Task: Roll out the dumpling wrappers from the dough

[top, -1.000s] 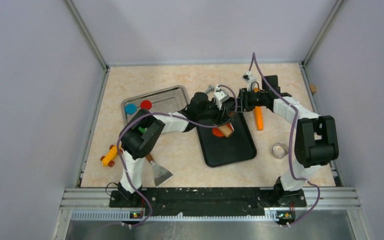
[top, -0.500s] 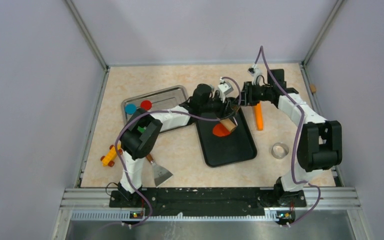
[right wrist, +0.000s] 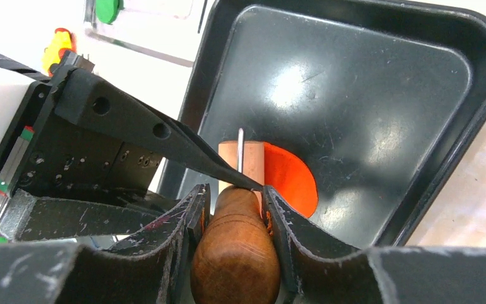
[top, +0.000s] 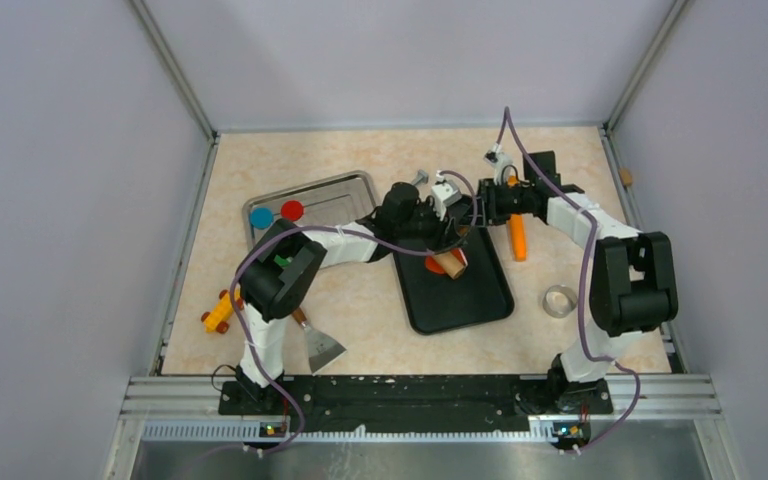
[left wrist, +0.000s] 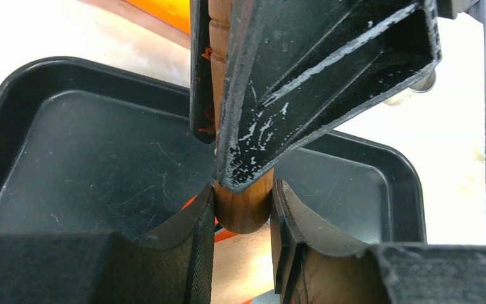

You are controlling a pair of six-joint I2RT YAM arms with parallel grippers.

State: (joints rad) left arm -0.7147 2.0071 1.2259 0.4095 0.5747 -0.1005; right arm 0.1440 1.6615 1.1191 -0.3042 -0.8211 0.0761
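Rolling pin (right wrist: 237, 253) over orange dough (right wrist: 291, 177)

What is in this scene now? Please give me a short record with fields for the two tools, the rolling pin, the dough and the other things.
left tool: shut on one end of the rolling pin
right tool: shut on the same end of the pin
dough: orange, flat, partly under the pin
black tray: holds the dough
silver tray: holds a blue disc and a red disc
elsewhere: metal ring right of the black tray; scraper near the left arm
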